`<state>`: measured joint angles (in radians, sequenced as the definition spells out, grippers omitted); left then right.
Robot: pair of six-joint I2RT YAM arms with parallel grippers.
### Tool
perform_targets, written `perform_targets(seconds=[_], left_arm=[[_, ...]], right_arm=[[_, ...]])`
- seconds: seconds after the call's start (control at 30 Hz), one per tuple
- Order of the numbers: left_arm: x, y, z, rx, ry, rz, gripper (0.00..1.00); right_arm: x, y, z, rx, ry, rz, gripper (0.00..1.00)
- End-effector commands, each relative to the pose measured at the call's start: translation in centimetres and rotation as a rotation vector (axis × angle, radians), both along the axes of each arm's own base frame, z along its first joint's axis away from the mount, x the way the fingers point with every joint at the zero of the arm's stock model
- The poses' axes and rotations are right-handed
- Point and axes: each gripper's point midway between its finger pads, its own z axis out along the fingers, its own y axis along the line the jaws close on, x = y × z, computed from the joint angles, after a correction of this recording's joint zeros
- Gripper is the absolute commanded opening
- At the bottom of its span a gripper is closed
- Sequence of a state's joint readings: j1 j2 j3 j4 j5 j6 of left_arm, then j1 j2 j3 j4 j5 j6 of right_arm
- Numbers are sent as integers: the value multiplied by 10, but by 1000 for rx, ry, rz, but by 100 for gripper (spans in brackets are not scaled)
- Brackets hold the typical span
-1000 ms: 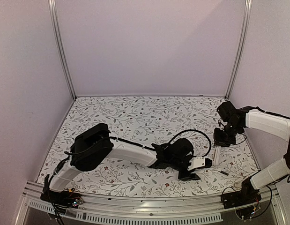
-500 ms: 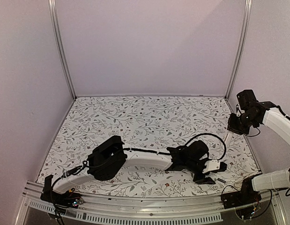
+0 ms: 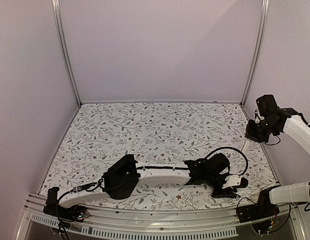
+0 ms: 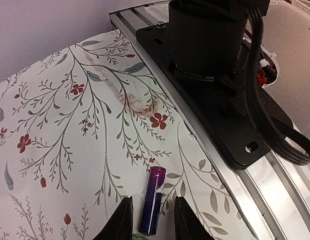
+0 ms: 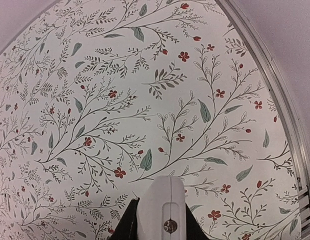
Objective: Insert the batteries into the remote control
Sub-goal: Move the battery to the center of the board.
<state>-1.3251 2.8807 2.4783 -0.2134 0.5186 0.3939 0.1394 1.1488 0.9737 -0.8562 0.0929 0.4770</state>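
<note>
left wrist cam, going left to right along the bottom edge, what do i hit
floral cloth → one gripper finger → battery → other gripper finger → metal rail

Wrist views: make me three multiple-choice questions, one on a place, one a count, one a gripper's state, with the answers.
1. The slim purple-and-blue cylindrical battery lies: A in a drawer; B on a plate; C on the floral cloth between the left gripper's fingers.
2. Batteries in the left wrist view: A one; B two; C four.
3. The right gripper is: A open, empty; B shut on the white rectangular plastic remote control; C shut on the battery.
Answers: C, the fingers flank it on the cloth; A, only one cylinder shows; B, the right wrist view shows white plastic clamped between the fingers.
</note>
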Motion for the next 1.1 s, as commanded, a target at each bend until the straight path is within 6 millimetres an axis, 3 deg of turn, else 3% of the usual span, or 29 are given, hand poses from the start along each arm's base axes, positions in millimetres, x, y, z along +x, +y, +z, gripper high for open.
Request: perform_targets(seconds=[0.0, 0.17, 0.37, 0.47, 0.57, 0.7, 0.8, 0.93, 1.07], left_arm=[[-14, 34, -79, 235, -30, -16, 26], [-1, 47, -79, 300, -64, 14, 13], [31, 63, -22, 246, -66, 138, 1], [50, 87, 4, 232, -43, 241, 0], [66, 124, 20, 249, -29, 331, 0], [72, 189, 15, 346, -14, 380, 0], [70, 226, 12, 422, 9, 371, 0], [55, 262, 4, 477, 43, 289, 0], [45, 285, -7, 552, 19, 207, 0]], right_arm=[[-2, -2, 10, 7, -25, 4, 0], [-3, 1, 7, 15, -19, 20, 0], [3, 14, 2, 67, -26, 72, 0], [8, 27, 5, 119, -55, 125, 0], [13, 42, 7, 174, -74, 198, 0], [16, 67, 9, 282, -101, 310, 0], [16, 87, 11, 371, -128, 393, 0], [13, 113, 22, 503, -186, 513, 0], [3, 133, 33, 578, -218, 613, 0]])
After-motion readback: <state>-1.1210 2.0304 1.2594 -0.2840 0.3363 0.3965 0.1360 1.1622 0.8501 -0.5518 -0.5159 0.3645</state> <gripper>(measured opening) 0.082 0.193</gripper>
